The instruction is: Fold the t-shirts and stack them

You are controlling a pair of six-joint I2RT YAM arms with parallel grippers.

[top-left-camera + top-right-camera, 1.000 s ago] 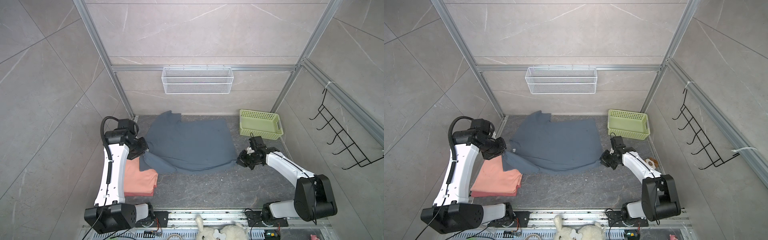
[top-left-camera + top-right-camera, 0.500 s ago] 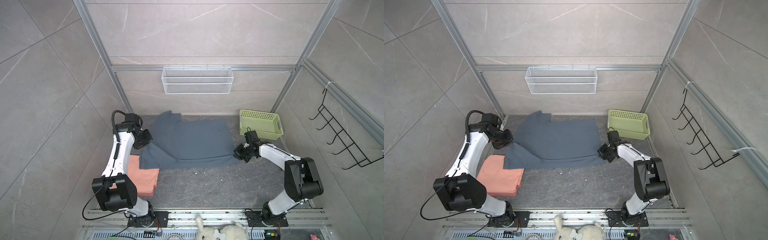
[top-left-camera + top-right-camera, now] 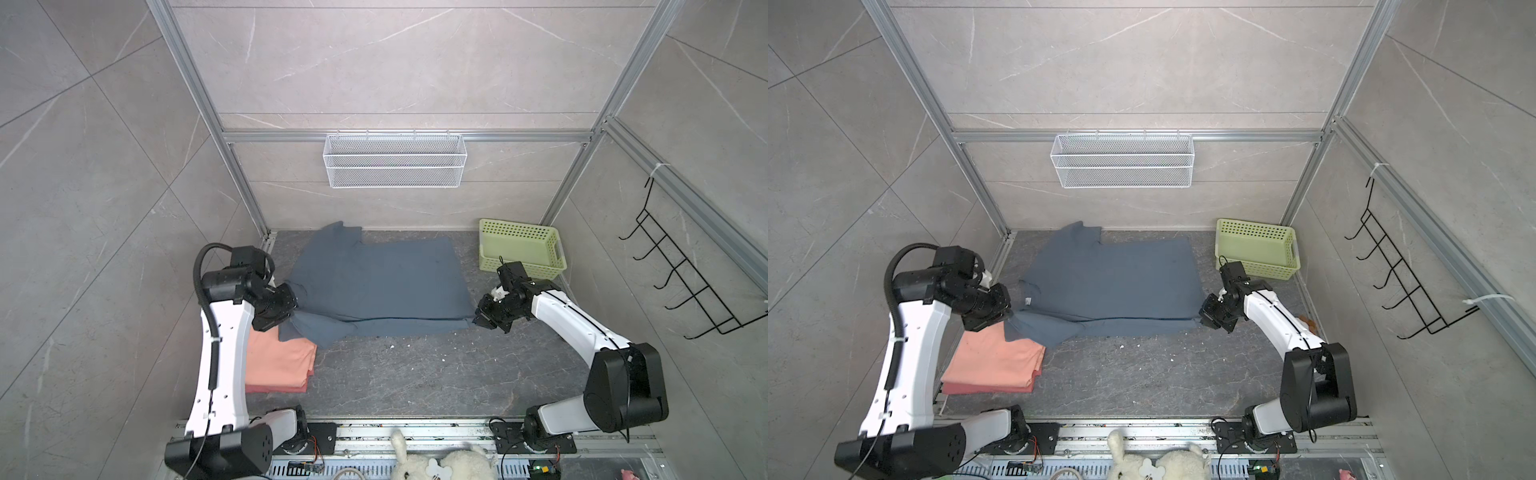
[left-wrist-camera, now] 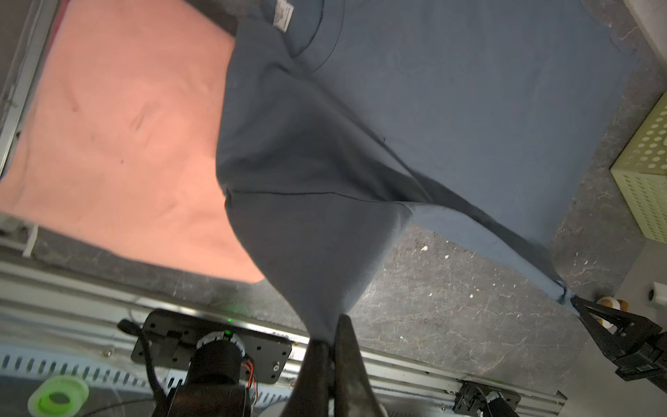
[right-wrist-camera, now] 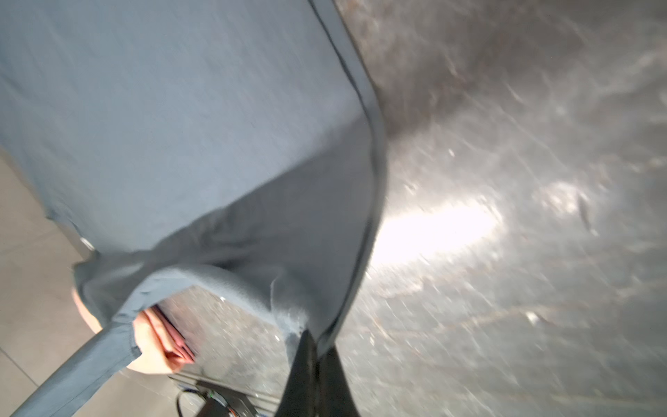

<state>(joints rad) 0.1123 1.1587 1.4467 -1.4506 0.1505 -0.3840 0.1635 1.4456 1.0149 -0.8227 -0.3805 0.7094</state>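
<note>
The slate blue-grey t-shirt (image 3: 374, 286) (image 3: 1113, 286) lies spread on the dark floor, its near edge lifted and stretched between both grippers. At the shirt's left shoulder and sleeve, my left gripper (image 3: 296, 309) (image 3: 1010, 313) (image 4: 334, 332) is shut on a bunch of the cloth (image 4: 433, 90). My right gripper (image 3: 476, 322) (image 3: 1200, 318) (image 5: 314, 343) is shut on the near right hem corner (image 5: 180, 126). Folded salmon-pink t-shirts (image 3: 278, 361) (image 3: 994, 361) (image 4: 119, 144) sit stacked at the front left, the blue sleeve hanging over their far corner.
A pale green basket (image 3: 519, 249) (image 3: 1254, 249) stands at the back right, just behind the right arm. A white wire basket (image 3: 395, 160) hangs on the back wall and a black hook rack (image 3: 685, 282) on the right wall. A plush toy (image 3: 440, 461) lies by the front rail.
Both grippers swung toward the back wall, then came back toward the front, keeping hold of the blue-grey shirt. The shirt's body now lies flatter.
</note>
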